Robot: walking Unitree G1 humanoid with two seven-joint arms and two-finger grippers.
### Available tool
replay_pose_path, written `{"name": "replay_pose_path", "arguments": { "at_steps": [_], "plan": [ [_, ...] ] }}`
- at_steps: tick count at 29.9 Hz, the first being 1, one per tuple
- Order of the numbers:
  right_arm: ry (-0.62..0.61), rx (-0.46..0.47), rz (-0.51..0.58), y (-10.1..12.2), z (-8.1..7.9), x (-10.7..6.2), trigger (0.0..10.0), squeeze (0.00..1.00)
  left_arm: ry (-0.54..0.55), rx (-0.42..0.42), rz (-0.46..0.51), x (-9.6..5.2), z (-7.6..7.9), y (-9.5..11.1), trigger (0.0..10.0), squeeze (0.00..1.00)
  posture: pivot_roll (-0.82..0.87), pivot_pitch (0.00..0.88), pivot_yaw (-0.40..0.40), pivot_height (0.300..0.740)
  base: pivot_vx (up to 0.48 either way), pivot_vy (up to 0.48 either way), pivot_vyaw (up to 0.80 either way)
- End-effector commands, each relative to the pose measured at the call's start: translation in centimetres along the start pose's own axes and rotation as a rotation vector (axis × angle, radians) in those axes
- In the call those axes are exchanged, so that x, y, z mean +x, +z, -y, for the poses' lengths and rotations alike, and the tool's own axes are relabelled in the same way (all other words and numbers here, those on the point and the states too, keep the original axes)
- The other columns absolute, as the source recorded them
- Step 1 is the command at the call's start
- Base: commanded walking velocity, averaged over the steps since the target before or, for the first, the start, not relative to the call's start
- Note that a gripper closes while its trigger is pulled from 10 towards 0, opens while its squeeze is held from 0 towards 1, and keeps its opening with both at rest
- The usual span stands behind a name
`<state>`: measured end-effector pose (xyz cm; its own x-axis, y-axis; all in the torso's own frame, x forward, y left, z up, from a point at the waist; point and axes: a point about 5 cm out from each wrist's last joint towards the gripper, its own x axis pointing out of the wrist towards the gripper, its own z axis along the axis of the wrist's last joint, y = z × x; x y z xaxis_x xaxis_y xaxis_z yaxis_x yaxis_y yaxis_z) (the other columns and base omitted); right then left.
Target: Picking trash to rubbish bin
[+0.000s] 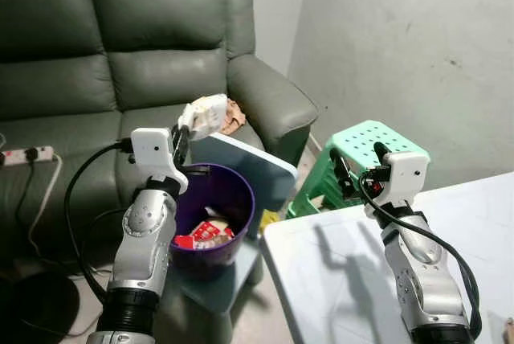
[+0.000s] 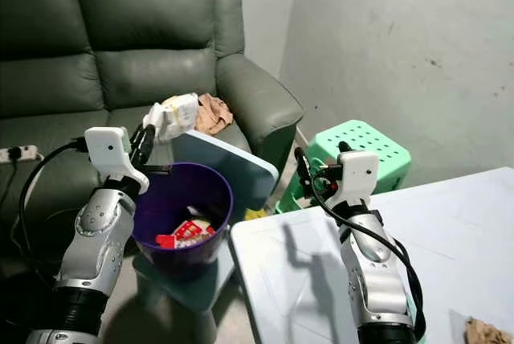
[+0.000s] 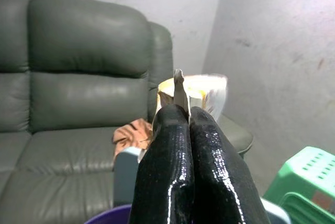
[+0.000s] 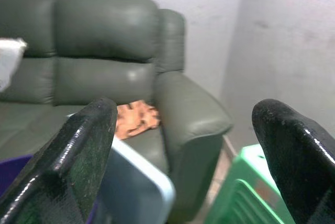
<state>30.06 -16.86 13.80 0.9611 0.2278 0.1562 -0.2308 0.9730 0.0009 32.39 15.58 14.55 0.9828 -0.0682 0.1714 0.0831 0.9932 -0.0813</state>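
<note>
My left gripper [image 1: 183, 137] is raised above the far rim of the purple bin [image 1: 238, 190], shut on a crumpled white and yellow wrapper [image 1: 206, 114]. The same wrapper [image 3: 191, 90] sticks out past the closed black fingers [image 3: 172, 145] in the left wrist view. Red and white packets [image 1: 206, 234] lie at the bottom of the bin. My right gripper [image 1: 359, 169] is held up over the far corner of the white table [image 1: 345, 264], open, with nothing between its fingers [image 4: 78, 150]. A brown crumpled scrap [image 2: 486, 331] lies at the table's near right corner.
The bin stands on a pale blue low stand [image 1: 233, 280] with a tilted blue-white board [image 1: 257, 163] behind it. A green sofa [image 1: 120, 55] with an orange-brown cloth [image 1: 234, 116] is beyond. A green plastic stool [image 1: 361, 141] stands by the wall; a power strip [image 1: 24, 154] lies on the sofa seat.
</note>
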Motion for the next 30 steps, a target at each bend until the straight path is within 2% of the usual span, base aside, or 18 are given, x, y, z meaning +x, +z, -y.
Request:
{"name": "replay_pose_path", "arguments": {
  "at_steps": [1, 6, 9, 13, 19, 23, 26, 30],
  "plan": [
    [0.031, 0.000, 0.022, 0.7, -0.3, 0.1, 10.0, 0.00, 0.015, 0.006, 0.006, -0.3, -0.6, 0.0, 10.0, 0.00, 0.05, 0.000, -0.105, 0.740, 0.000, 0.000, 0.00],
    [0.113, -0.021, 0.015, 1.2, -0.3, -0.1, 10.0, 0.00, 0.017, 0.016, -0.008, -1.1, -1.2, -0.3, 10.0, 0.00, 0.05, 0.031, -0.118, 0.740, 0.000, 0.000, 0.00],
    [0.198, -0.032, 0.012, 1.9, -0.5, -0.1, 10.0, 0.00, 0.005, 0.029, -0.030, -1.9, -1.6, -0.8, 10.0, 0.00, 0.06, 0.063, -0.131, 0.740, 0.000, 0.000, 0.00],
    [0.247, -0.061, 0.001, 2.4, -0.5, -0.1, 10.0, 0.00, -0.001, 0.044, -0.061, -2.9, -2.0, -1.6, 10.0, 0.00, 0.06, 0.100, -0.149, 0.740, 0.000, 0.000, 0.00],
    [0.370, -0.090, -0.062, 2.4, -1.0, -0.8, 10.0, 0.00, -0.001, 0.056, -0.109, -4.5, -2.6, -2.8, 10.0, 0.00, 0.05, 0.178, -0.188, 0.740, 0.000, 0.000, 0.00],
    [0.413, -0.087, -0.082, 2.5, -1.3, -1.2, 10.0, 0.00, -0.005, 0.051, -0.124, -4.8, -2.7, -3.0, 10.0, 0.00, 0.04, 0.209, -0.206, 0.740, 0.000, 0.000, 0.00],
    [0.490, -0.085, -0.118, 2.7, -1.9, -2.1, 10.0, 0.00, -0.030, 0.067, -0.147, -5.2, -2.8, -3.5, 10.0, 0.00, 0.02, 0.257, -0.234, 0.740, 0.000, 0.000, 0.00],
    [0.515, -0.075, -0.141, 3.1, -1.9, -2.6, 10.0, 0.00, -0.047, 0.071, -0.160, -5.4, -3.0, -3.8, 10.0, 0.00, 0.00, 0.280, -0.252, 0.740, 0.000, 0.000, 0.00]
  ]
}}
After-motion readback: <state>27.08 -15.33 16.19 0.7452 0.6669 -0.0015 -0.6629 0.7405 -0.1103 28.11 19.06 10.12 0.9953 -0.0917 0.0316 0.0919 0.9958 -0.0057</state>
